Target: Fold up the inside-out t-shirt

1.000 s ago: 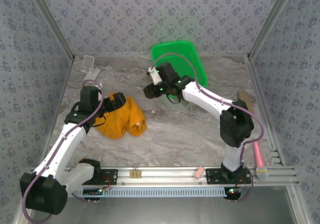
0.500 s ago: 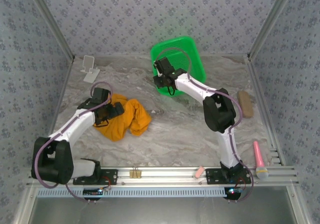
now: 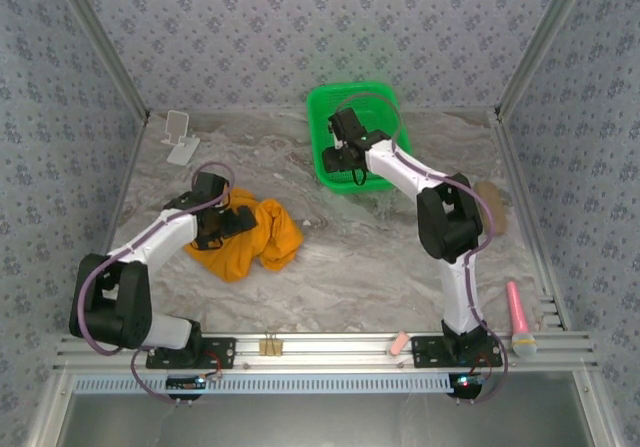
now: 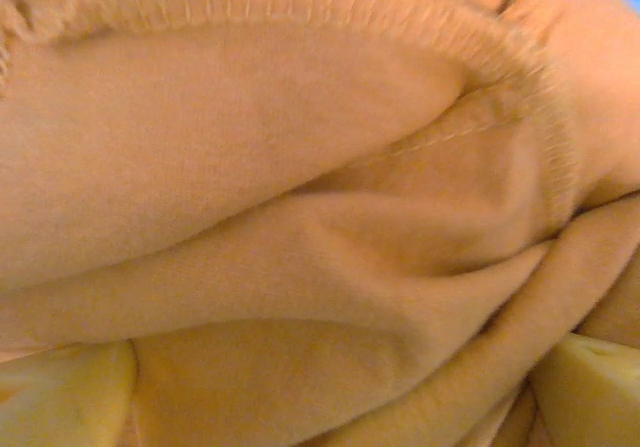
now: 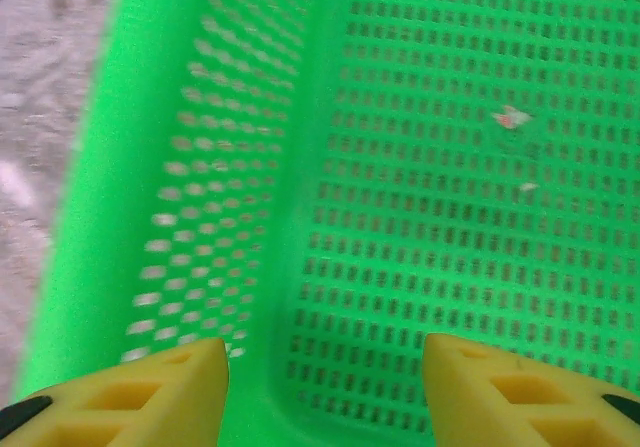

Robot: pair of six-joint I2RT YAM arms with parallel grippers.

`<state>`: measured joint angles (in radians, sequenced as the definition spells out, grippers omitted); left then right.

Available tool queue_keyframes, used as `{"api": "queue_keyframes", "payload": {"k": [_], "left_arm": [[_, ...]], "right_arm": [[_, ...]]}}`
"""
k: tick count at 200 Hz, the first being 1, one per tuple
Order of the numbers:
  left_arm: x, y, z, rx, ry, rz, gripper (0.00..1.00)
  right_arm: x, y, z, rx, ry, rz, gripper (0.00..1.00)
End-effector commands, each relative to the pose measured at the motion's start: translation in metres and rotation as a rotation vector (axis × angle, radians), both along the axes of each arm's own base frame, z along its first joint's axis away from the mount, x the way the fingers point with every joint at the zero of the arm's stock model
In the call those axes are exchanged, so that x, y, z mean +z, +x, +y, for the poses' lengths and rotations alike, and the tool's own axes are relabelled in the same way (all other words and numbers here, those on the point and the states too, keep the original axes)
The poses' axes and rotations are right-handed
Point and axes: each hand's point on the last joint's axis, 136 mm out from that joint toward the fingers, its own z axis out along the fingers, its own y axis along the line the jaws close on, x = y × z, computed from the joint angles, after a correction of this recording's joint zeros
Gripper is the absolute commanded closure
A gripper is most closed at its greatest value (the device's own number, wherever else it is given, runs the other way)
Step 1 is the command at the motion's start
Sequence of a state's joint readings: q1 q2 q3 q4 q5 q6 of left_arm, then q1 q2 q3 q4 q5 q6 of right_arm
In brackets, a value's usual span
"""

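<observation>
The orange t-shirt (image 3: 255,239) lies crumpled on the marble table, left of centre. My left gripper (image 3: 230,221) is pressed down into its upper left part. In the left wrist view the shirt's stitched seams and folds (image 4: 300,217) bulge between my wide-apart yellow fingertips (image 4: 60,397), so the left gripper (image 4: 325,397) is open with cloth bunched in its gap. My right gripper (image 3: 340,155) hovers over the green basket (image 3: 385,102) at the back. In the right wrist view the right gripper (image 5: 325,387) is open above the basket's perforated floor (image 5: 450,217), with nothing between its fingers.
A white stand (image 3: 180,137) sits at the back left. A brown brush (image 3: 490,205) lies by the right wall and a pink-handled tool (image 3: 518,312) near the front right. A clothes peg (image 3: 268,346) and a pink eraser (image 3: 398,343) rest on the front rail.
My right gripper has swung from mid-table back and to the right, over the green basket. The left arm has drawn in, and its gripper has come down onto the shirt.
</observation>
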<state>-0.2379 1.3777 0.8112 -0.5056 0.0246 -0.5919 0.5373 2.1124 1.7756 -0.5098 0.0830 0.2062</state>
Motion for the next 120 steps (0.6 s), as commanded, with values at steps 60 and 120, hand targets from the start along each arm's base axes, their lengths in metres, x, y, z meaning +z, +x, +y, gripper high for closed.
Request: {"api": "queue_keyframes", "payload": {"k": [60,120], "left_arm": [[0.05,-0.017,0.036,0.112,0.037,-0.102,0.0],[0.03,-0.028,0.027,0.071,-0.02,-0.055,0.0]], "right_arm": [[-0.017,-0.001,0.043,-0.036,-0.038,0.013,0.42],[-0.013,0.008,-0.02,-0.202,-0.158,0.01,0.81]]}}
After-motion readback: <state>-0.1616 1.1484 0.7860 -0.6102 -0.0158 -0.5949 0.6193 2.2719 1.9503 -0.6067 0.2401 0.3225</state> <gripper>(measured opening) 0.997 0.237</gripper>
